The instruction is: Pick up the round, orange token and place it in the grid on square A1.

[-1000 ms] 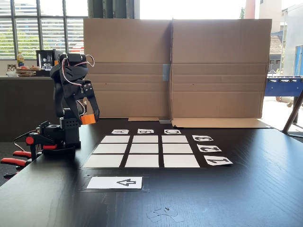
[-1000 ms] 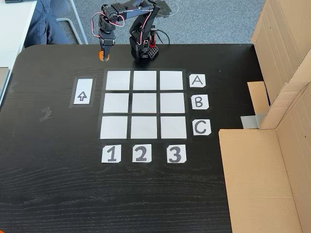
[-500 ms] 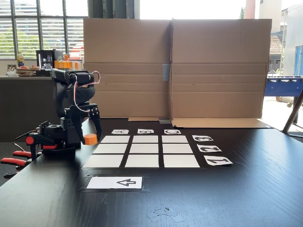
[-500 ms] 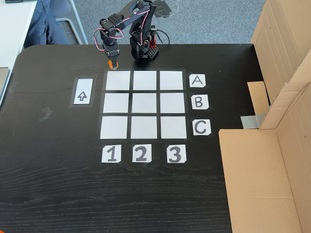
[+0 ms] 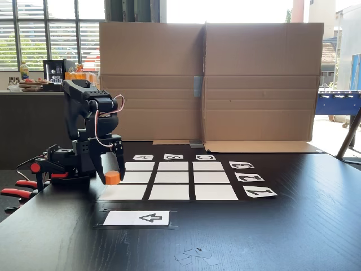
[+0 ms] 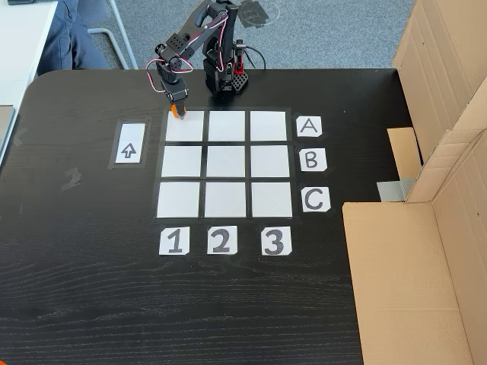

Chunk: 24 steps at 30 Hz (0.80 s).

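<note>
Both fixed views show the token (image 5: 113,178) clamped in the hand (image 6: 177,111).

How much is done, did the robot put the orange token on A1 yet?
Not yet. Pickup looks done: the gripper holds the token between its fingers. In hand: the token hangs at the top-left corner of square A1 in the view from above. Left: lower it onto the cell, open and pull away.

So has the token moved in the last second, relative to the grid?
Yes. Held in the gripper, the token has travelled from near the table's back edge toward the grid, now at the outer edge of square A1.
</note>
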Tool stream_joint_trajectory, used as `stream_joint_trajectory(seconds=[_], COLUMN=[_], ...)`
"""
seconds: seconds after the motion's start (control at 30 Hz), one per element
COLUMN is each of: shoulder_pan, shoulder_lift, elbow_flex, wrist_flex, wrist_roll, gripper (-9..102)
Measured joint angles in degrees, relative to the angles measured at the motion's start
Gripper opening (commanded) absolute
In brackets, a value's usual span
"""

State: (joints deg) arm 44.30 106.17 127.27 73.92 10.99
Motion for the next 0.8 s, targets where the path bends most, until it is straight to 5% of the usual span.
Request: stream_joint_trajectory(seconds=[0.8], shoulder_pan=[-4.39], shoulder_lift=[-5.01], elbow_flex=[1.23], wrist_flex=[-5.89], wrist_roll=[0.0], gripper=[14])
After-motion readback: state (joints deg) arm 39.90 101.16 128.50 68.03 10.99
